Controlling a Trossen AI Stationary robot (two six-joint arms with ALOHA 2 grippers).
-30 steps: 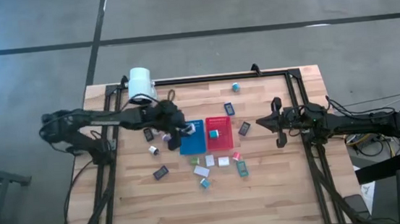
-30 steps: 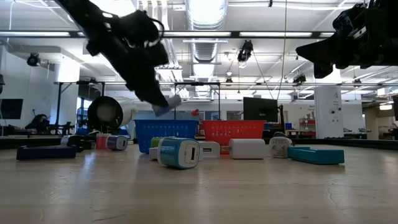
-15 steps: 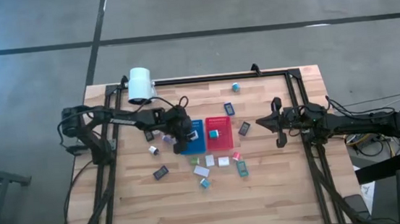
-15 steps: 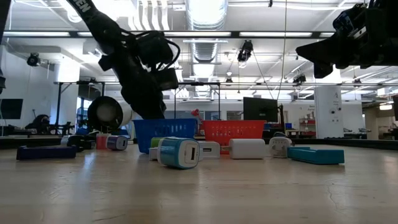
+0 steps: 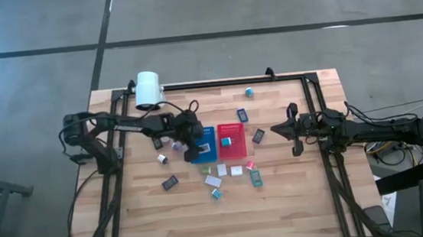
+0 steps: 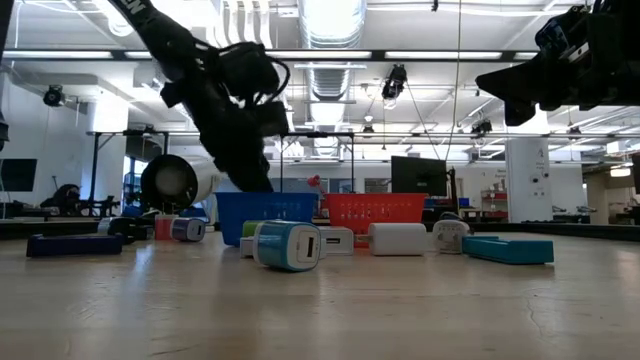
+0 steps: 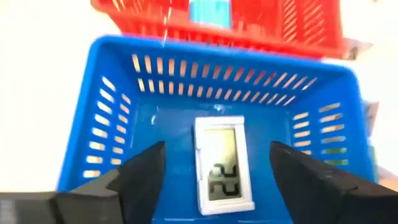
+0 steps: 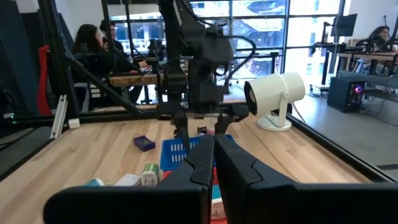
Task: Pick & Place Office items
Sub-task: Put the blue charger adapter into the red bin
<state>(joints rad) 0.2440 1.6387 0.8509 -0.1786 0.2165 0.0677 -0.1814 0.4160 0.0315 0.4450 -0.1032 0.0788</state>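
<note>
Since 1 second ago, the left gripper (image 5: 201, 145) is no longer carrying the white item above the table; it is now hanging over the blue tray (image 7: 118, 124) with its fingers (image 7: 140, 177) spread apart and nothing between them. That white item (image 7: 219, 163), a flat block with a pale screen-like face, is lying on the tray floor directly below and between the open fingers, apart from both. It is looking light, rigid and smooth, so the long edges are probably offering the surest hold. Other office items are lying scattered on the table (image 5: 280, 204) around the red tray (image 5: 232, 152). The right gripper (image 5: 280, 129) is waiting well to the side, its fingers pressed together and holding nothing.
</note>
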